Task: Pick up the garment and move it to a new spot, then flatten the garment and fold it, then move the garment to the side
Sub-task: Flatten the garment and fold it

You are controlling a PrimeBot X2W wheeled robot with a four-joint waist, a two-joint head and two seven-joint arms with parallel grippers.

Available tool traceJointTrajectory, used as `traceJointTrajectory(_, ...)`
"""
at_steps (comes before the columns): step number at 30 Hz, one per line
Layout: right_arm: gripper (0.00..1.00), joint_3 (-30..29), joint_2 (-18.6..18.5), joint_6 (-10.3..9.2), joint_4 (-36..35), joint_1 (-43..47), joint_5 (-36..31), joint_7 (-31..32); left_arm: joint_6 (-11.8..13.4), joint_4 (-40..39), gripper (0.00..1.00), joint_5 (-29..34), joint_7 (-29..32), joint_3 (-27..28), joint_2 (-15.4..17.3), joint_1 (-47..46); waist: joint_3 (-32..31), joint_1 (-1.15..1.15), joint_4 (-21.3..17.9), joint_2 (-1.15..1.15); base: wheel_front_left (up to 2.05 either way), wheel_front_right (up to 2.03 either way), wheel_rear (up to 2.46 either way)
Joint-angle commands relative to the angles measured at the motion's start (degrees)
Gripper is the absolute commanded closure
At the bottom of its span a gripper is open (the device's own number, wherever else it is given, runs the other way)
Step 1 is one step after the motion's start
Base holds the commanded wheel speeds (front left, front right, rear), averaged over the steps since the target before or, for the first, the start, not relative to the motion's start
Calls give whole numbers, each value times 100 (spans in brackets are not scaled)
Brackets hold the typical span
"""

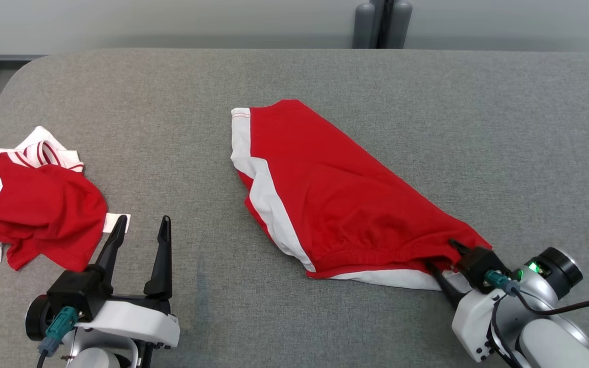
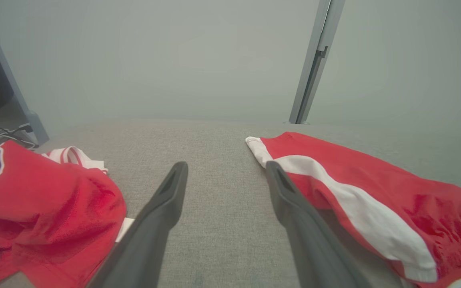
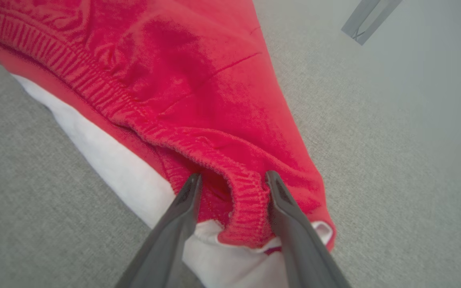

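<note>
**Right gripper straddles the shorts' waistband corner**

The garment, a pair of red shorts (image 1: 335, 199) with white side panels, lies flat-ish in the middle of the grey table (image 1: 427, 102). It runs on a diagonal from its leg hem at about 11 o'clock to its gathered waistband at about 4 o'clock in the head view.

The right arm reaches in from 5 o'clock, forearm low and angled up-left. The right gripper (image 1: 443, 254) sits at the waistband's near corner. In the right wrist view its jaws stand wide apart, one finger on each side of a bunched fold of the ribbed waistband (image 3: 250, 188). The fabric fills the gap between them. Whether the fingers already press on it cannot be told.

The left arm rests at 7 o'clock. The left gripper (image 1: 143, 221) points towards 12 o'clock, well above the table, with its jaws spread wide and nothing between them. It stands between the shorts at its 2 o'clock and a crumpled red jersey (image 1: 34, 209) at its 9 o'clock, touching neither.
</note>
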Motion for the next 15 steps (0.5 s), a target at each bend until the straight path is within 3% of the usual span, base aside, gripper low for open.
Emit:
traceJointTrajectory(1,100,43,-83,6,-5,-126,119,8,-44,57,0,12,-44,26,-10,-124,33,0,22,0,0,0,0)
traceJointTrajectory(8,100,-239,-8,5,-219,-240,444,-250,-118,175,0,35,-90,112,-58,-189,92,0,-31,0,0,0,0)
traceJointTrajectory(15,100,-1271,587,3,-113,-335,1400,-682,-194,229,0,102,-100,156,-46,-290,228,0,-174,0,0,0,0)
